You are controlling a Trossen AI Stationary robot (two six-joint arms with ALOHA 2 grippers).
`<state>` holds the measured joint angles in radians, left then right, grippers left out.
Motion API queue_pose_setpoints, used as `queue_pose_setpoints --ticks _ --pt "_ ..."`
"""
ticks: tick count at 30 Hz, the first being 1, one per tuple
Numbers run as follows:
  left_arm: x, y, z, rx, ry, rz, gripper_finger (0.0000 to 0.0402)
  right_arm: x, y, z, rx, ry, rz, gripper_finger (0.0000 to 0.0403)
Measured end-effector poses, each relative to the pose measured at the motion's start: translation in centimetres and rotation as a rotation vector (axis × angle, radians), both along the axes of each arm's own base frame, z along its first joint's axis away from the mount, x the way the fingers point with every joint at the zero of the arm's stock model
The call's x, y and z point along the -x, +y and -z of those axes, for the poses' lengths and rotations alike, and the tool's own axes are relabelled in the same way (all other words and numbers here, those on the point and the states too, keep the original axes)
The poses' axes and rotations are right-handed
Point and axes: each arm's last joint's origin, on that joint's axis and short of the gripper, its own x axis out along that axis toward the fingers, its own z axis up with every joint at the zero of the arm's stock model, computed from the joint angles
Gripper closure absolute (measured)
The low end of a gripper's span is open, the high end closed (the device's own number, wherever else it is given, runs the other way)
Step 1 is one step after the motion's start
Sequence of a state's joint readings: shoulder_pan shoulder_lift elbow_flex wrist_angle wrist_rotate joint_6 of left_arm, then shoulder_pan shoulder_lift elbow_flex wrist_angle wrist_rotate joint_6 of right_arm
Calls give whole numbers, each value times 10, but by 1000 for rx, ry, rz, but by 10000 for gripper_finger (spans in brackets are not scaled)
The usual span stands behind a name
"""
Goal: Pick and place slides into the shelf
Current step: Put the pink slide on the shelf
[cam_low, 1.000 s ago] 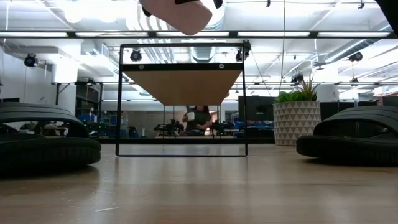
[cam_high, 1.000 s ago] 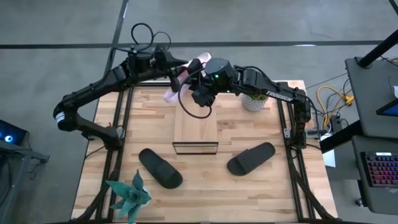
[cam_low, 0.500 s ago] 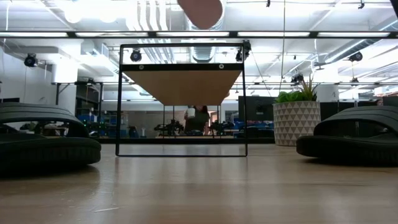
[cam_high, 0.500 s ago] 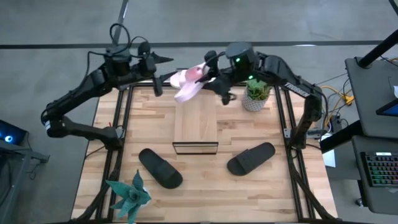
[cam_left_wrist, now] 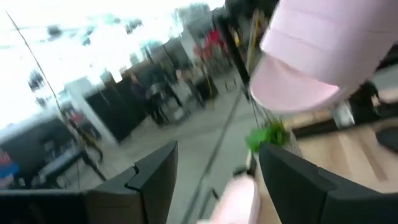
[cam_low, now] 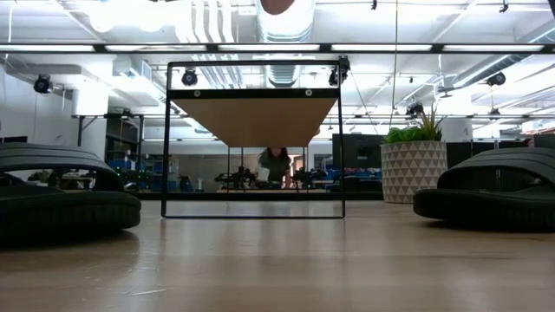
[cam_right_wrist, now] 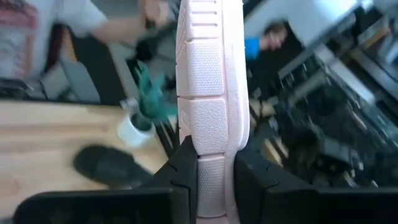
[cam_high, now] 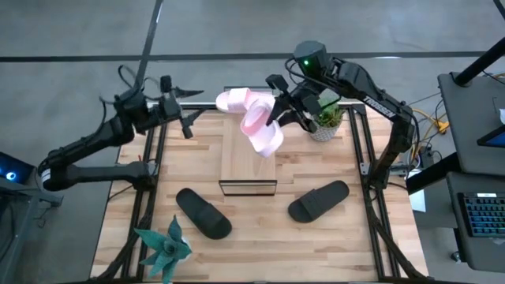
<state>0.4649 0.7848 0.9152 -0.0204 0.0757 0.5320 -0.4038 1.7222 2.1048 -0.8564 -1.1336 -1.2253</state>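
Two pale pink slides (cam_high: 262,126) (cam_high: 234,100), far centre. Two black slides (cam_high: 203,212) (cam_high: 318,200), near left and near right. One shelf (cam_high: 248,160), centre. Two potted plants (cam_high: 163,249) (cam_high: 323,122). Two robot arms.

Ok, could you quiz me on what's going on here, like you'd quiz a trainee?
1. True or false: the right gripper grips a pale pink slide above the shelf.
2. How many black slides lie on the table?
3. The left gripper is: A) open and empty, B) holding a black slide, C) holding a plant.
Key: 1 true; 2 two; 3 A.
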Motion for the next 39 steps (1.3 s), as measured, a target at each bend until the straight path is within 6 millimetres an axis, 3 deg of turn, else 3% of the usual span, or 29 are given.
queue_pose_setpoints --ticks 10,18,25,39 --pt "-4 -8 51 -238 -240 272 191 -17 10 2 5 -149 -133 348" --pt "-29 0 71 -412 -194 309 191 -24 15 -1 63 -263 -152 348" --pt "-51 2 71 -666 -293 260 191 -26 15 -3 56 -285 -148 348" --pt "-86 2 63 -736 -383 328 192 -32 13 -1 46 -286 -144 349"
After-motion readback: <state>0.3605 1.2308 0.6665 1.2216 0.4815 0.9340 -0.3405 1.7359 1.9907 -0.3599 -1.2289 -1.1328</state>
